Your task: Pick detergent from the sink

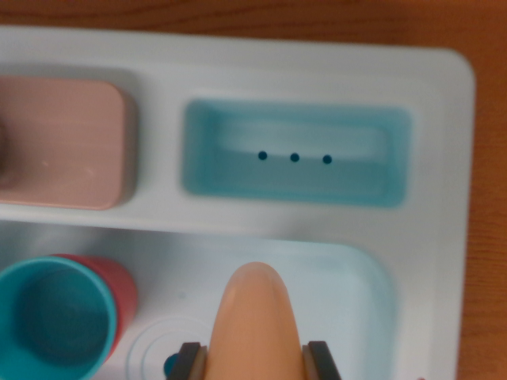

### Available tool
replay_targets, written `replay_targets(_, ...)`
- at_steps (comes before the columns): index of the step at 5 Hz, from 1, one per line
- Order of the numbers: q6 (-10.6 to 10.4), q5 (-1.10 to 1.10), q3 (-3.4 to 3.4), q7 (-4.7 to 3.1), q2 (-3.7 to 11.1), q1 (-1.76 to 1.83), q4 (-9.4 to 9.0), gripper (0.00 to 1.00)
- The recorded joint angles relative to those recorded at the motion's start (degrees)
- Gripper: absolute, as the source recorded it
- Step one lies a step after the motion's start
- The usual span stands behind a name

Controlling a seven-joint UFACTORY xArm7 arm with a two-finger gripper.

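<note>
Detergent (257, 317), orange bottle, clamped between jaws (257, 360).
Held over sink (356, 285) basin; teal cup (51, 321) beside, toward worktop's (487, 237) left edge.

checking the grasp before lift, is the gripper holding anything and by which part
Yes. The gripper is shut on the orange detergent bottle, its two fingers pressing the bottle's opposite sides at the lower part in view, its rounded end pointing away over the sink basin.
</note>
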Motion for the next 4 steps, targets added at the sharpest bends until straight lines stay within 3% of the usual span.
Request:
replay_targets(1, 2.49, -0.17, -0.05, 0.21, -0.56, 0.01, 1.95, 1.00)
replay_targets(2, 2.49, -0.17, -0.05, 0.21, -0.56, 0.01, 1.95, 1.00)
replay_targets(3, 5.16, -0.34, -0.09, 0.44, -1.16, 0.02, 4.02, 1.00)
replay_targets(4, 5.16, -0.34, -0.09, 0.44, -1.16, 0.02, 4.02, 1.00)
